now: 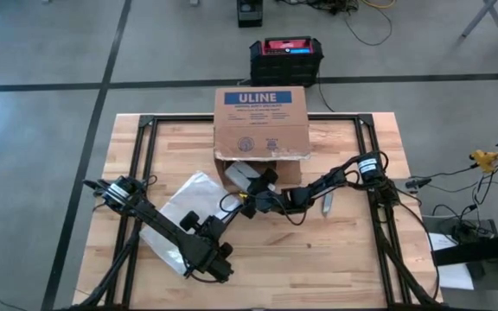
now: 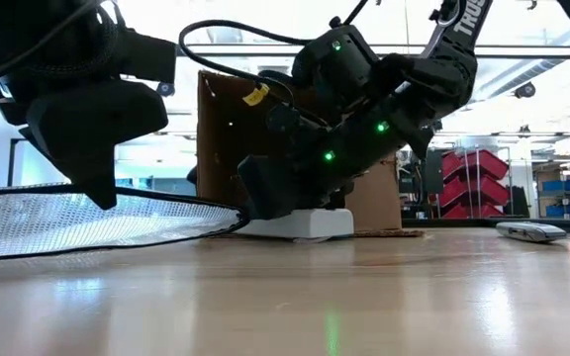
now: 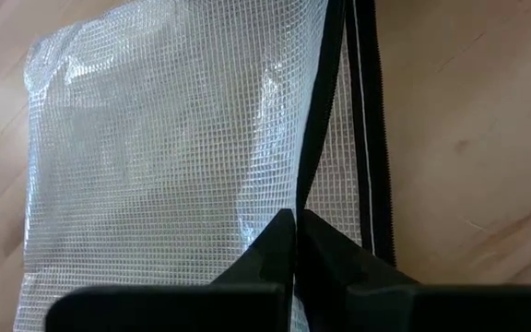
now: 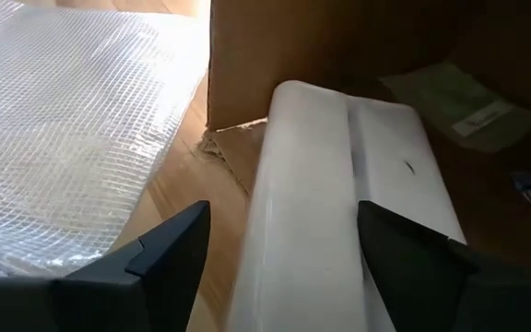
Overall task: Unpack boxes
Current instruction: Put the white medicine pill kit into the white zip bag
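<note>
Wooden slats of the worktop (image 1: 353,250) carry the scene on a grey workshop floor. At near left, the left gripper (image 3: 296,242) hangs over a clear mesh bag (image 3: 164,138) with one edge lifted, its jaws clenched on the black zipper there. At centre far, the cardboard box (image 1: 262,121) lies on its side, mouth toward the near edge; it looks light and stiff, with flaps that would tear, best taken by a wall or flap edge. Reaching into that mouth, the right gripper (image 4: 284,240) straddles a white block (image 4: 339,203) half out of the box, jaws released on either side of it, the box just beyond the fingertips.
</note>
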Controlling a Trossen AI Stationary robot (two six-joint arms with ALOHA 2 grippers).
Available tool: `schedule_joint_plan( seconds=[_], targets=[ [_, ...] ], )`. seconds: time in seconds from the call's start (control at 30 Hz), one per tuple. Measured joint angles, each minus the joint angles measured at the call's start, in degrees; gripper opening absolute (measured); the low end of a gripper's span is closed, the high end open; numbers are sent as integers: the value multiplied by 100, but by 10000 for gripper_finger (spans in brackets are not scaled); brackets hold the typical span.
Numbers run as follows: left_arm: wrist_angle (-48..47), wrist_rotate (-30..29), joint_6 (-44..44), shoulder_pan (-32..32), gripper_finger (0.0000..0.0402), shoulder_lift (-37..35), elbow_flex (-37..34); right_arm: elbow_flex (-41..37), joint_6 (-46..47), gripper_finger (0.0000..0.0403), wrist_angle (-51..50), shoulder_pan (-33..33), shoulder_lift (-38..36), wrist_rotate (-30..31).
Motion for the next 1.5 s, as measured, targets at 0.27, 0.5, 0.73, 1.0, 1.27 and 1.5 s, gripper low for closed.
schedule_joint_plan(
  seconds=[0.27,0.5,0.73,1.0,1.27,1.5],
  targets=[
    [17,61,-2,0,0,0,0,11,463,234,-259,-39,-8,-107],
    [13,63,0,0,0,0,0,0,601,233,-579,-43,-211,-560],
    [11,68,-2,2,0,-2,0,-2,347,260,-929,-37,-294,-798],
    [15,115,-26,7,0,-7,0,-7,-127,279,-1451,-25,-461,-1635],
    [13,120,-39,7,0,-7,0,-13,-911,265,-2277,-71,-879,-2043],
    [9,116,-39,4,0,-7,0,-14,-1265,248,-2914,-197,-1076,-2352]
  ],
)
